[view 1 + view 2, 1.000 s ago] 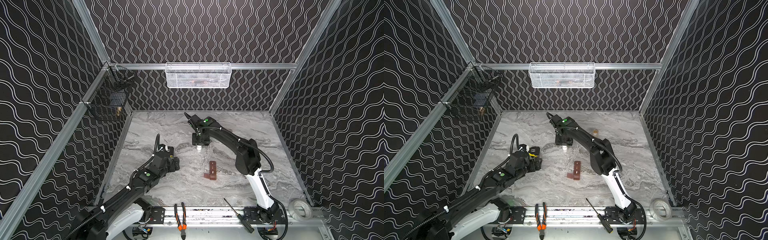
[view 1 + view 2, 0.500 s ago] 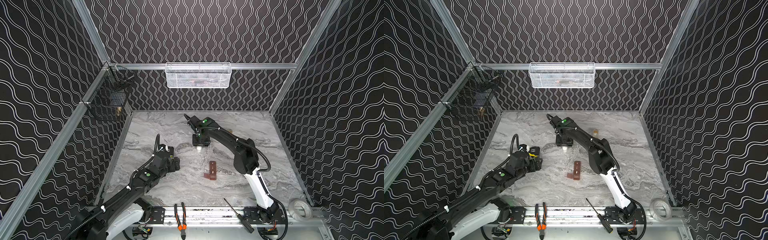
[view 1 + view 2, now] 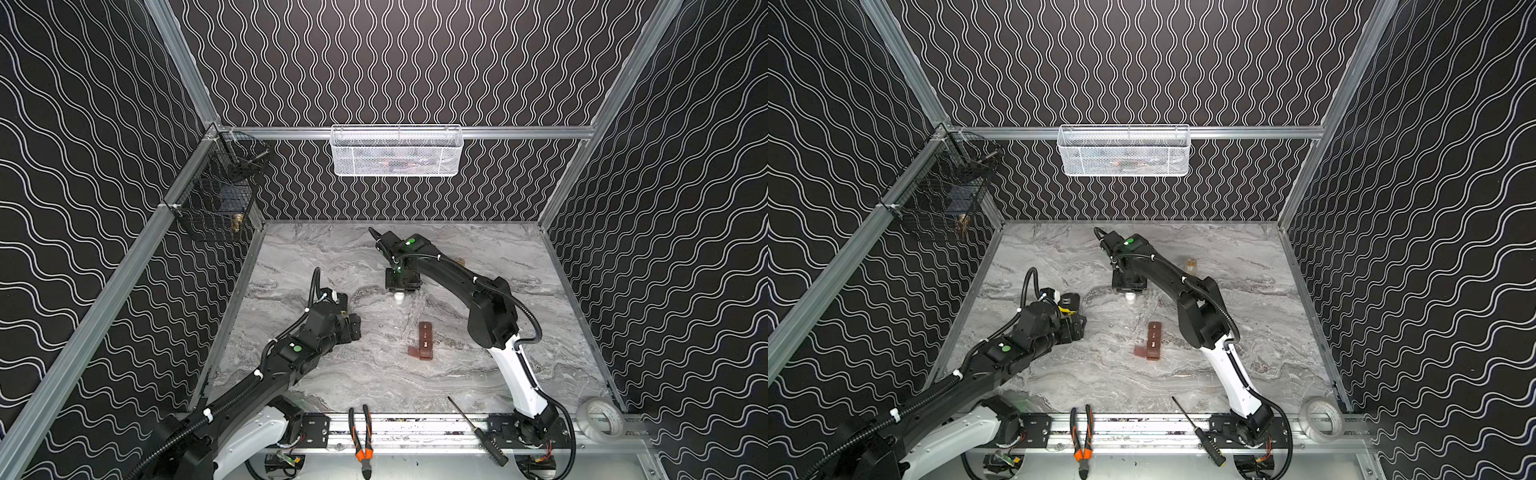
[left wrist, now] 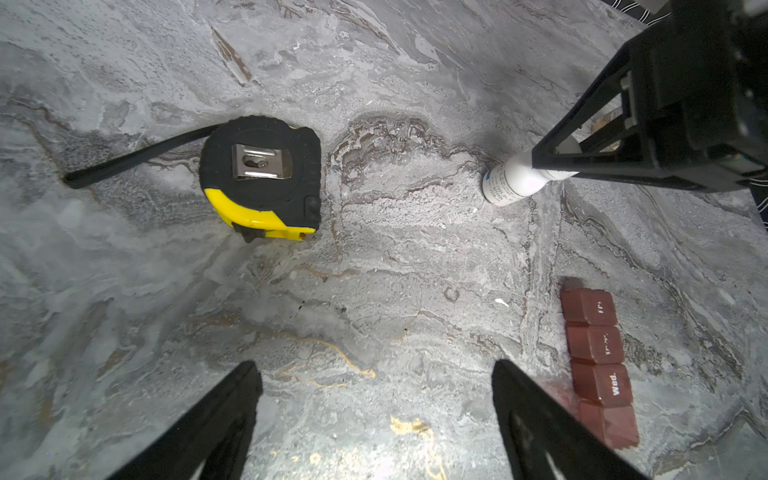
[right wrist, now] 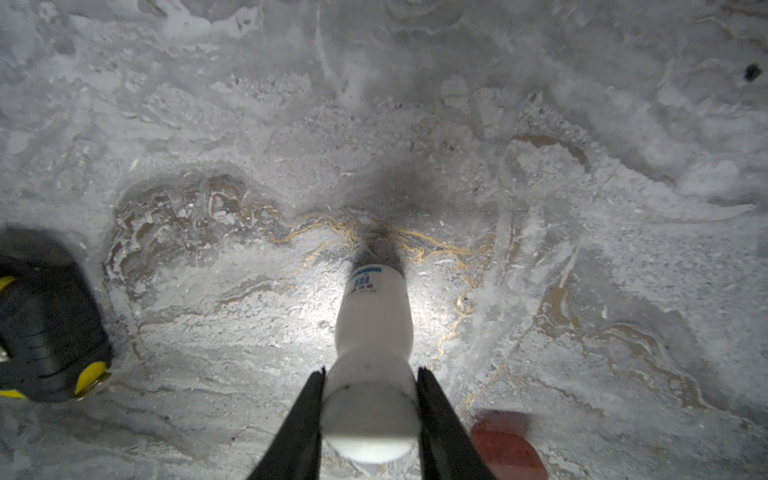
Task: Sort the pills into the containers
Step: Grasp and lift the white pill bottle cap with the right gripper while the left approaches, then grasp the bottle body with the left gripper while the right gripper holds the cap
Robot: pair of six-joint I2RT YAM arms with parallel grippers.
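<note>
The containers (image 3: 424, 338), a reddish-brown strip of four joined compartments, lie flat near the centre of the marble table (image 3: 374, 374), nearer than the white bottle (image 5: 374, 316); the near-end lid appears swung open to the left; the right gripper (image 5: 370, 372) is clamped on the bottle's upper part; the left gripper (image 4: 376, 365) hovers empty, jaws wide apart, near a tape measure (image 4: 262, 178); the strip is judged light, rigid, smooth and prone to slide; grasp across its narrow width, clear of the thin lids.
</note>
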